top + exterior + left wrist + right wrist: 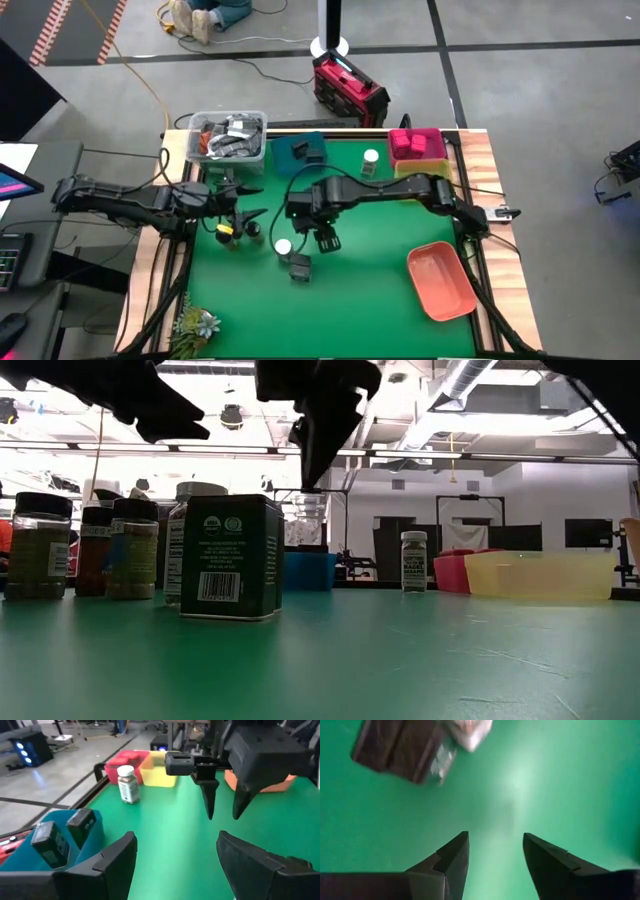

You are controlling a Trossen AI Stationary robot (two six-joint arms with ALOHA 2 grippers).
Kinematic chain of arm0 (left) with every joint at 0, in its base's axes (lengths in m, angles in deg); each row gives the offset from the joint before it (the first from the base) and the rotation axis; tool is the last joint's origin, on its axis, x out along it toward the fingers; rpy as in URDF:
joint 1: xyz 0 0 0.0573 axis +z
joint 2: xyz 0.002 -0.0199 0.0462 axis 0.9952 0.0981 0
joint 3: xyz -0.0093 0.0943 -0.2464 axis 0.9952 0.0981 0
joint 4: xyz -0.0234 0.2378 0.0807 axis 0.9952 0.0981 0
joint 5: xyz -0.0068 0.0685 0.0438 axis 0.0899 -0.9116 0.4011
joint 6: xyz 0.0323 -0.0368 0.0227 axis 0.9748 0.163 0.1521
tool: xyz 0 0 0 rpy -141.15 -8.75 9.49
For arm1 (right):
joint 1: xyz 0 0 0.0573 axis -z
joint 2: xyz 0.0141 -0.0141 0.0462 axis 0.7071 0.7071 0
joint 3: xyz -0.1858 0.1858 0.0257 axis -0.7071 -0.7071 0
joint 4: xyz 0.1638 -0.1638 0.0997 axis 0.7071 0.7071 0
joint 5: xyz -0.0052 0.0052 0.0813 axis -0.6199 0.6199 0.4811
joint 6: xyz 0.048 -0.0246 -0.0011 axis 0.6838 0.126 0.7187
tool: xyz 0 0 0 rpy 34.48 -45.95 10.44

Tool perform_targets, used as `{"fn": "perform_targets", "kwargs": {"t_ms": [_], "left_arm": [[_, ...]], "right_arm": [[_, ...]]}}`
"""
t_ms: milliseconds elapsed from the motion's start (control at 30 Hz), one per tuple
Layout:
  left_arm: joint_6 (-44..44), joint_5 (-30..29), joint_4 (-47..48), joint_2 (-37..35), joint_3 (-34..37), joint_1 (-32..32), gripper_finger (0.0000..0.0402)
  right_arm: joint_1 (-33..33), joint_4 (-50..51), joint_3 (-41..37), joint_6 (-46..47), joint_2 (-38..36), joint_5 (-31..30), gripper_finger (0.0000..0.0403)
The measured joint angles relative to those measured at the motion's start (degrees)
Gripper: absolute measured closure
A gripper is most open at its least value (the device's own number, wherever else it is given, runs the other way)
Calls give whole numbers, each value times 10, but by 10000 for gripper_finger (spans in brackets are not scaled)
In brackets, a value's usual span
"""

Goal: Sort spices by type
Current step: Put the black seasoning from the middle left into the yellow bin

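Here both grippers' fingers (455, 865) gape apart, holding nothing

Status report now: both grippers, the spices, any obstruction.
Right gripper open, empty, above the dark tin. Left gripper open, empty, near the jars. Two tins in the teal tray. Nothing blocking.

The right arm's black two-finger claw (326, 238) hangs over the middle of the green table mat (380, 300), fingers apart and empty. Just below it stands a dark grey rectangular tin (298, 266), with a white-capped little jar (283, 246) just beside it on the claw's left. Well apart to the right lies an empty salmon plastic tray (441, 281).
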Motion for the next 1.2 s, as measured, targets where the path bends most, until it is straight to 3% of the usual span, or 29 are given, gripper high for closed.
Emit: {"fn": "perform_targets", "kwargs": {"t_ms": [233,467,633,800,1000,1200], "left_arm": [[-1,-12,9,0,0,-10,142],[-16,-13,5,0,0,-10,142],[-16,6,-10,32,-4,-26,142],[-6,13,1,109,-43,-50,142],[-4,13,92,200,-122,-72,142],[-51,13,279,250,-204,-85,142]], "right_arm": [[-31,-152,-170,59,-120,-1,188],[-69,-337,-363,118,-242,-62,188],[-80,-412,-448,137,-291,-127,188],[-69,-468,-500,138,-304,-131,188],[-54,-477,-554,146,-305,-131,188],[-59,-490,-593,166,-325,-155,188]]}}
